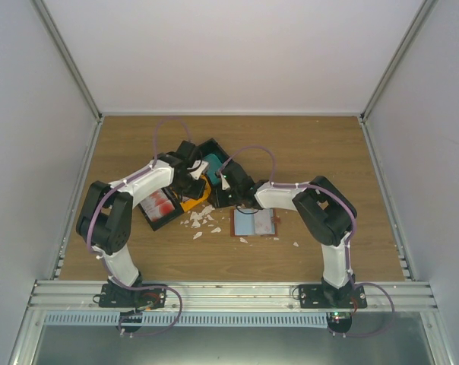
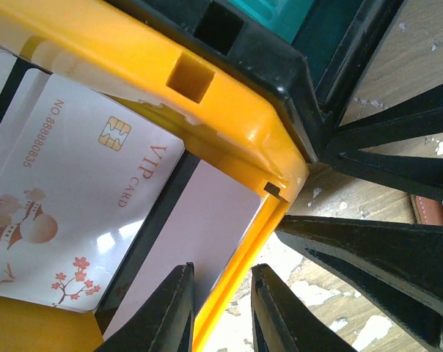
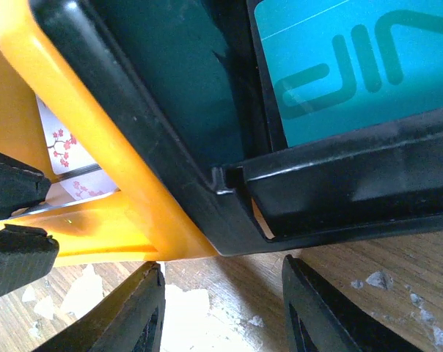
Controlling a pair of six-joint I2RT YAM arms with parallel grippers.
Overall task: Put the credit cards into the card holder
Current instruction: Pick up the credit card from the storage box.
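My left gripper [image 2: 223,271] [image 1: 193,182] is partly open astride the side wall of an orange bin [image 2: 236,117], one finger inside and one outside. Inside that frame lie two credit cards: a white VIP card with red blossoms [image 2: 75,213] and a plain whitish card [image 2: 199,235]. A teal credit card [image 3: 353,66] [image 1: 211,164] lies in a black bin [image 3: 170,110]. My right gripper [image 3: 223,265] [image 1: 223,182] hangs open just off that bin's corner, nothing between its fingers. The reddish-brown card holder [image 1: 254,223] lies open and flat on the table, to the right of both grippers.
Another black bin [image 1: 159,205] with a red-marked card sits left of the orange one [image 1: 196,199]. White scraps [image 1: 201,220] litter the wood between the bins and the holder. The two grippers sit close, facing each other. White walls enclose the table.
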